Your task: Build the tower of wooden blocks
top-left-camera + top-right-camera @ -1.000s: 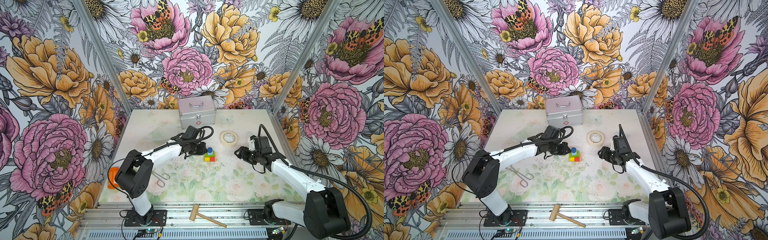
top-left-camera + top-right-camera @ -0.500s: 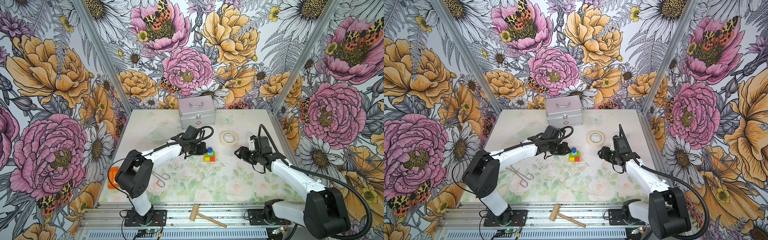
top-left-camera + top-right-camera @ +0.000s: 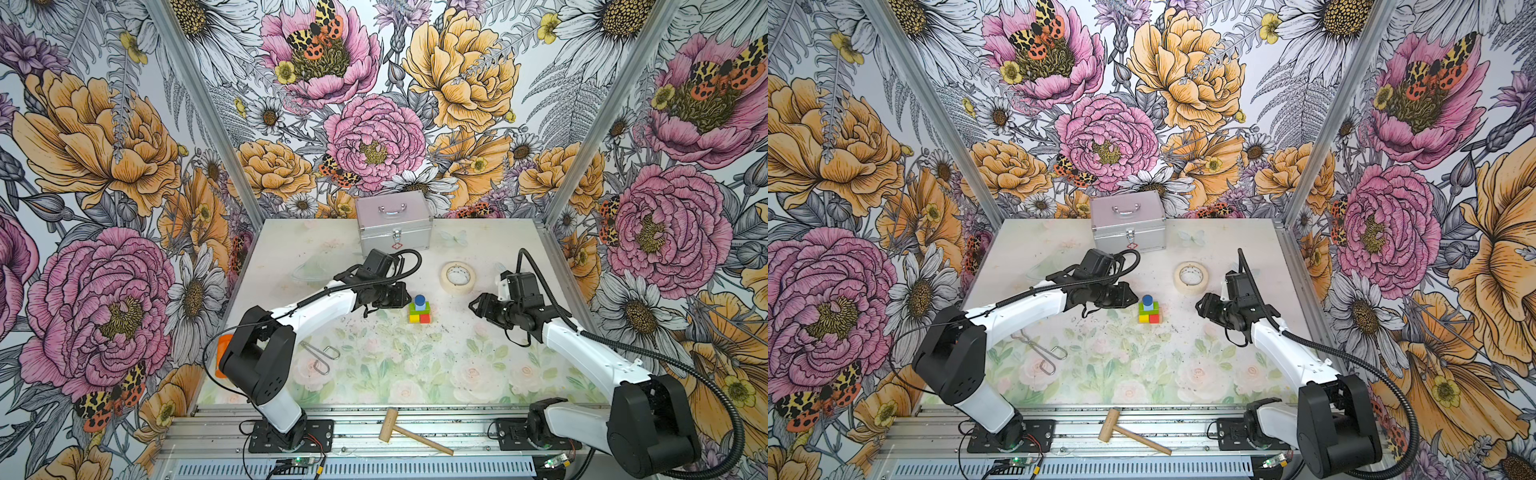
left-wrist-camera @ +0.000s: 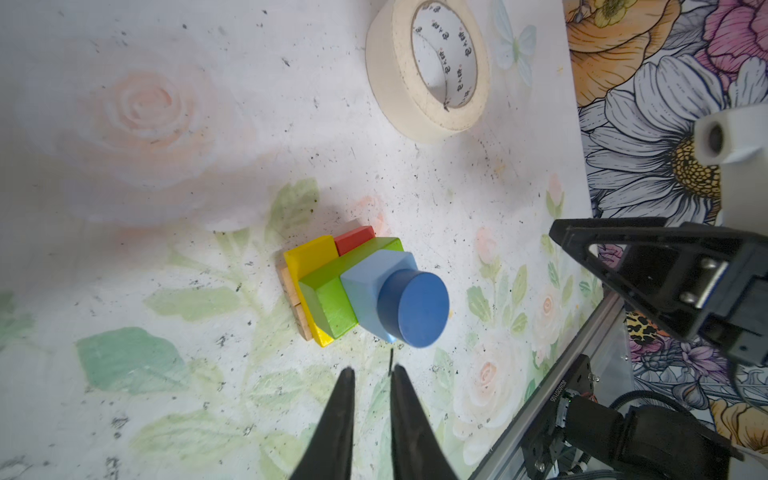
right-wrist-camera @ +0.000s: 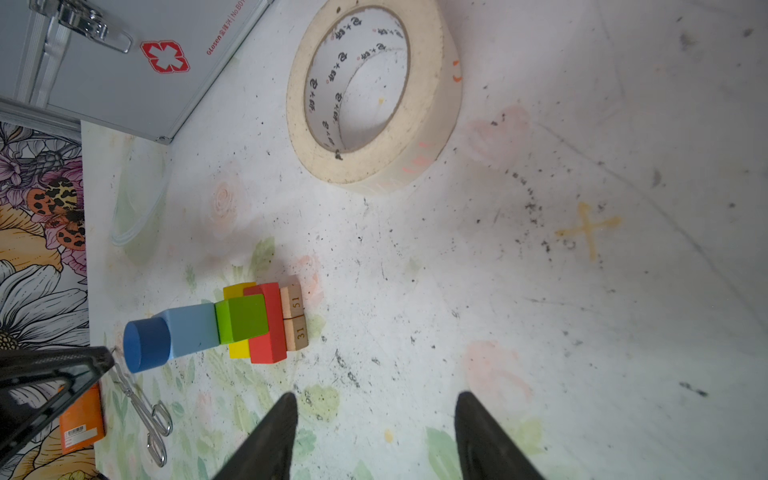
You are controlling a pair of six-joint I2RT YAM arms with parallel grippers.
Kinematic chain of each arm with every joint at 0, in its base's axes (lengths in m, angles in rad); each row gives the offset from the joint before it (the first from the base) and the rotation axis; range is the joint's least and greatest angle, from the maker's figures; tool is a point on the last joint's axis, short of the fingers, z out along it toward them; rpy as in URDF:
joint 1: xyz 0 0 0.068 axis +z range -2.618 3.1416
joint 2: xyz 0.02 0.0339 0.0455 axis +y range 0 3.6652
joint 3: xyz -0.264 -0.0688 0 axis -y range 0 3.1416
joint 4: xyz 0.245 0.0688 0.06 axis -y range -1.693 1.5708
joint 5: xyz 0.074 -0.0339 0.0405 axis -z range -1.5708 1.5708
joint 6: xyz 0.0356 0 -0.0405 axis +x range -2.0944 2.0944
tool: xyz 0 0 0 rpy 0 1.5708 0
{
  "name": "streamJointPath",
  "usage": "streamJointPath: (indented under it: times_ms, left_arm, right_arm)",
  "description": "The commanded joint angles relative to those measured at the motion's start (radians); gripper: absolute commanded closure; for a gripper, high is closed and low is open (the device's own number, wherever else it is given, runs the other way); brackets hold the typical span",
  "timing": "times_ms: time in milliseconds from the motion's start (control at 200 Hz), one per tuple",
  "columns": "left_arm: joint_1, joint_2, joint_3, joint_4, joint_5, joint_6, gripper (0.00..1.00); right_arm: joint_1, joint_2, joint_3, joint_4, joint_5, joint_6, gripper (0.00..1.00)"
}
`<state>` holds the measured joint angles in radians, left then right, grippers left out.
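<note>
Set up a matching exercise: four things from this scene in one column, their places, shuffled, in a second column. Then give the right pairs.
Things
1. dark blue cylinder
2. tan bars
3. tape roll
4. mallet

Places
A. on the metal rail, off the table
B. topmost on the tower
C. flat on the table, apart from the tower
D. lowest layer of the tower

Pairs: 1-B, 2-D, 3-C, 4-A
</note>
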<state>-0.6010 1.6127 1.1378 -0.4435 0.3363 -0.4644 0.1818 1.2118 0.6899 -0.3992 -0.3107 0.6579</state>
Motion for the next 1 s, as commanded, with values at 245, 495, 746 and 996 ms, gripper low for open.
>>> streamJointPath:
  times_ms: [245, 495, 746, 996]
  left_arm:
    - [0.115, -0.318, -0.147, 0.009, -0.165, 0.091, 0.43]
    - [0.33, -0.627, -0.309, 0.045, -0.168, 0.144, 0.01]
    - [0.434, -0.894, -0.476, 0.178, -0.455, 0.208, 0.01]
    - [0.479, -1.087, -0.834, 0.571, -0.713, 0.194, 0.01]
  right_arm:
    - [-0.006, -0.031, 0.063, -0.011, 0.029, -0.026, 0.3]
    - [-0.007, -0.047, 0.177, -0.114, 0.125, -0.089, 0.18]
    - [-0.018, -0.088, 0.227, -0.132, 0.247, -0.14, 0.0]
    - [-0.019, -0.201, 0.13, 0.026, 0.458, -0.272, 0.0]
